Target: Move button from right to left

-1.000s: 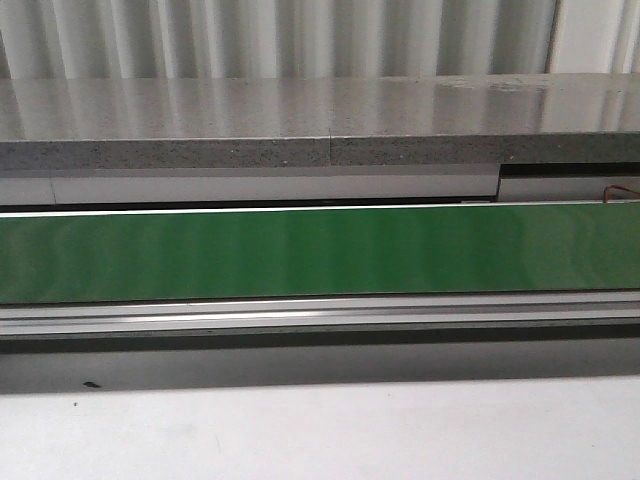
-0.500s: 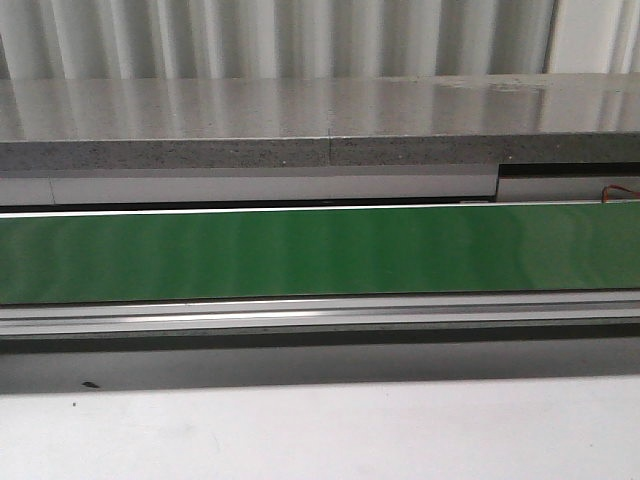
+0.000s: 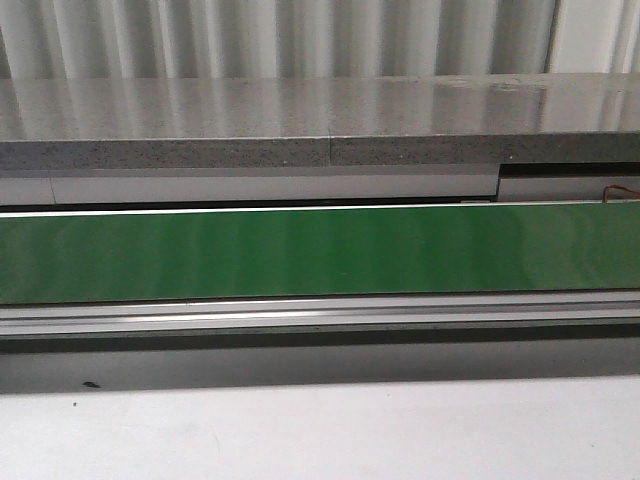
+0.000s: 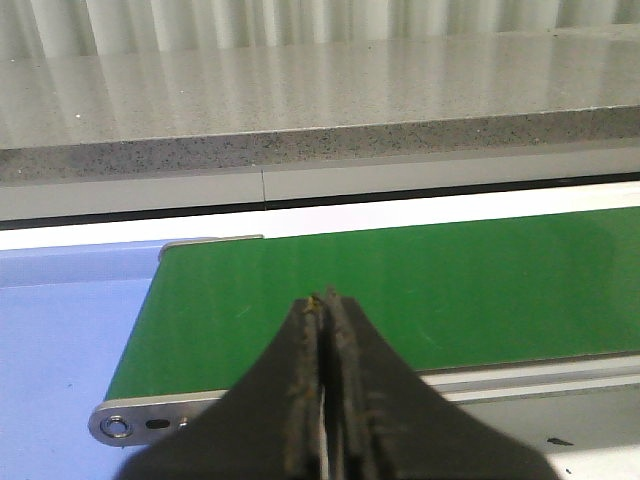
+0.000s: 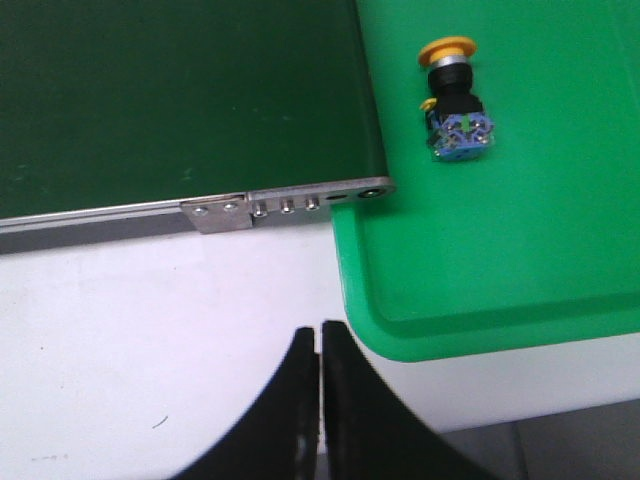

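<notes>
A: Status of the run? The front view shows only the green conveyor belt (image 3: 320, 252) and the white worktop (image 3: 320, 430); neither arm is in it.

B: Judged from the wrist views, the pick has not yet begun. The button (image 5: 455, 95) lies on its side on a bright green tray (image 5: 500, 220) at the right end of the worktop, just beyond the belt's end bracket (image 5: 290, 208). Nothing touches it.

A: Jaws?

B: The right gripper (image 5: 320, 345) has its jaws pressed together with nothing between them, over the bare white worktop near the tray's corner, well apart from the button. The left gripper (image 4: 323, 305) is likewise clenched and empty, over the left end of the belt, next to a pale blue surface (image 4: 60, 330).

A: Orientation of the part?

B: Its long axis runs from the yellow cap through the black collar to the translucent blue-grey block. In the right wrist view the cap is the end far from the fingers and the block the near end, the axis slightly canted.

A: Next move?

B: Probably: the right jaws must part, travel out over the tray, and line up across the collar or block, square to the long axis, before descending.
</notes>
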Motion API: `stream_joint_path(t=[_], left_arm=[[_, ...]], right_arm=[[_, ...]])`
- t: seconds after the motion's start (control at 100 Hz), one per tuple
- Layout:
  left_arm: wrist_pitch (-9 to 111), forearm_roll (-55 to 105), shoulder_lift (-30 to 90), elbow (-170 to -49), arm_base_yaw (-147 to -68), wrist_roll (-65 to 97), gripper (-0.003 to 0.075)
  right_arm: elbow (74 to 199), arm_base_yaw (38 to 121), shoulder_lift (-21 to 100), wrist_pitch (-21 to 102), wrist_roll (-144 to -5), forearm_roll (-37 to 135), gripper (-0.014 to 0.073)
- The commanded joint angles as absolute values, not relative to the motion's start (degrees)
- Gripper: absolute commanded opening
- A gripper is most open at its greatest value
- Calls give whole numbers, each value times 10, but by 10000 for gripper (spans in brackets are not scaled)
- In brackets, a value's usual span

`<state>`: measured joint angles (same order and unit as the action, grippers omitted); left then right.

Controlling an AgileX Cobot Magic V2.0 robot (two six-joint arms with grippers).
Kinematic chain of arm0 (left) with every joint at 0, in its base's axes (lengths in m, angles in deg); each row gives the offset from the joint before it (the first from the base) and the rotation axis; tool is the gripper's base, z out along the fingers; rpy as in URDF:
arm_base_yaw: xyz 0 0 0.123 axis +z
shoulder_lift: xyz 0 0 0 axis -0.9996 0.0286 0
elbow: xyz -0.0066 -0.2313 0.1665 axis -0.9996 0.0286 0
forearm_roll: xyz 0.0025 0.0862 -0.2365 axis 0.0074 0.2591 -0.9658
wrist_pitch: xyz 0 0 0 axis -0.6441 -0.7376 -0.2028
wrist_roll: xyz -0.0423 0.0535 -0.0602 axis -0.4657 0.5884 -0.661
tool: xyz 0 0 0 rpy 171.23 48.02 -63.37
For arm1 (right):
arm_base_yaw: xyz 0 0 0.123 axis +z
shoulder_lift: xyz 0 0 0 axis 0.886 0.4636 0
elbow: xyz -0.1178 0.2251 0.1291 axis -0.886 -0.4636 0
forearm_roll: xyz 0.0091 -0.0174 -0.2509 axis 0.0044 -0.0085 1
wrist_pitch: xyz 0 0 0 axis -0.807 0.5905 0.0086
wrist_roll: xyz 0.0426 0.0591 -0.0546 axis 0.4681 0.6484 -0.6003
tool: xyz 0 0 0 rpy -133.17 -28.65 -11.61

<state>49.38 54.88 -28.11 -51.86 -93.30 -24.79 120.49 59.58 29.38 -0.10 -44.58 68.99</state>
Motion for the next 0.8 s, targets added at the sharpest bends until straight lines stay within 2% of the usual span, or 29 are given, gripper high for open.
stream_joint_path(t=[0.0,0.1,0.15,0.2,0.43,0.79], left_arm=[[448,549,-300,-496,-932,-252,-21],[448,549,-300,-496,-932,-252,-21],[448,549,-300,-496,-932,-252,-21],[448,549,-300,-496,-932,-252,-21],[448,549,-300,-496,-932,-252,-21],[448,549,-300,-496,-932,-252,-21]], right_arm=[[1237,593,319,8,-448,682,188],[1248,593,345,4,-448,674,440],[1254,593,358,1,-448,672,531],[1259,593,371,-4,-448,670,581],[1300,578,433,-9,-448,672,576],[1401,426,567,-22,-464,673,576]])
